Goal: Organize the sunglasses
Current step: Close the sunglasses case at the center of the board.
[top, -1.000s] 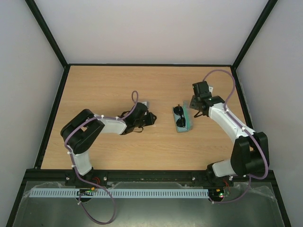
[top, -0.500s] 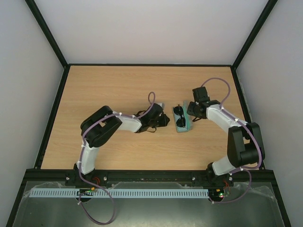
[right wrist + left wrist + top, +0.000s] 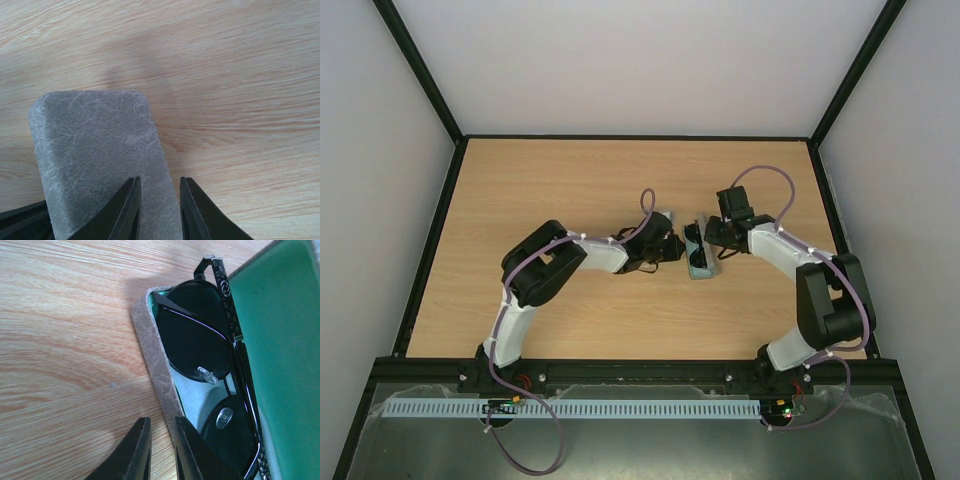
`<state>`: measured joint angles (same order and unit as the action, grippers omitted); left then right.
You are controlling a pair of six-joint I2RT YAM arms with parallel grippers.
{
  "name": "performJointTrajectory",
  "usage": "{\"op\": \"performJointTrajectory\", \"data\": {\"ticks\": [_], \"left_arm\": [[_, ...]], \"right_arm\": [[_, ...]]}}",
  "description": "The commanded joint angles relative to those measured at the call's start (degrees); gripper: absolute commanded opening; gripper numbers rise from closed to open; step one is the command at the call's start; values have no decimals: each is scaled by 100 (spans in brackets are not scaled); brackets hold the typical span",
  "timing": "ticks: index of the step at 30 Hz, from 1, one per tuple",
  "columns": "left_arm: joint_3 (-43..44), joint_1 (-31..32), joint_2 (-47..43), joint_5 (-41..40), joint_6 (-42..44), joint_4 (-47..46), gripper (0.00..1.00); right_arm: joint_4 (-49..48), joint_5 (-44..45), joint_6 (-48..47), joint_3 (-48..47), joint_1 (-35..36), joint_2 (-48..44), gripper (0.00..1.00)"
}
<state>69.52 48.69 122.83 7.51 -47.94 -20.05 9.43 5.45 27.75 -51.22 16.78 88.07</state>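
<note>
Found sunglasses lying in opened grey case, left gripper narrowly parted beside its rim, right gripper narrowly parted over lid edge.

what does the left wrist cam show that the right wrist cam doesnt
Only the left wrist view: the round dark-lensed wire-frame sunglasses lying inside the open grey oblong case, against its green lining, with the left gripper down at the case rim. Only the right wrist view: the case's grey textured outer surface, with the right gripper straddling its edge, jaws apart. Both: the same grey case and the light wooden table.
</note>
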Motion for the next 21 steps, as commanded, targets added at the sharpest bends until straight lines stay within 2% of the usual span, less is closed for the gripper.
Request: {"op": "performJointTrajectory", "data": {"ticks": [1,7,11,16,21], "left_arm": [[170,36,252,64,48,184,17],[-341,-45,-98,-17,40,-83,17],[-367,-132,-87,48,50,-71,16],[-1129,-285,-582,-95,-83,-458,17],[-1423,-474,-629,51,-87,-633,16]], "right_arm": [[-3,-352,89,25,312,329,24],[-46,-389,73,0,345,434,24],[-64,-373,73,7,387,513,24],[-18,-352,25,19,400,505,24],[-23,-211,46,96,537,367,24]]}}
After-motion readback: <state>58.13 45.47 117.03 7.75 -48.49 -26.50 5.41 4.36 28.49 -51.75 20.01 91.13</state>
